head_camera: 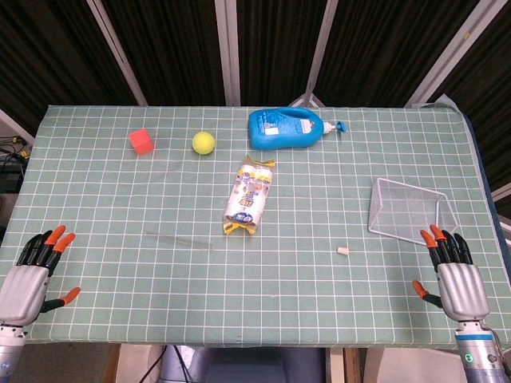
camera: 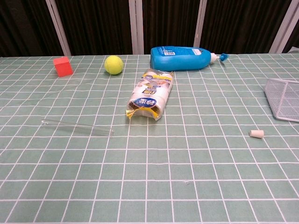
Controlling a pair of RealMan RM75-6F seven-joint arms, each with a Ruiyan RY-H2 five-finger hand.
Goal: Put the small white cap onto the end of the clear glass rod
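Observation:
The small white cap (head_camera: 343,251) (camera: 256,134) lies on the green checked cloth, right of centre near the front. A clear glass rod (head_camera: 177,238) (camera: 77,126) lies flat on the left half, running left to right, faint against the cloth. My left hand (head_camera: 30,278) hovers at the front left edge, fingers spread, holding nothing, well left of the rod. At the front right edge my right hand (head_camera: 455,275) is likewise spread and empty, to the right of the cap. Neither hand shows in the chest view.
A snack packet (head_camera: 249,195) (camera: 150,94) lies mid-table. Behind it are a blue detergent bottle (head_camera: 289,128) (camera: 184,58) on its side, a yellow-green ball (head_camera: 204,143) (camera: 113,65) and a red cube (head_camera: 141,141) (camera: 62,66). A white wire basket (head_camera: 409,211) (camera: 284,99) sits at right.

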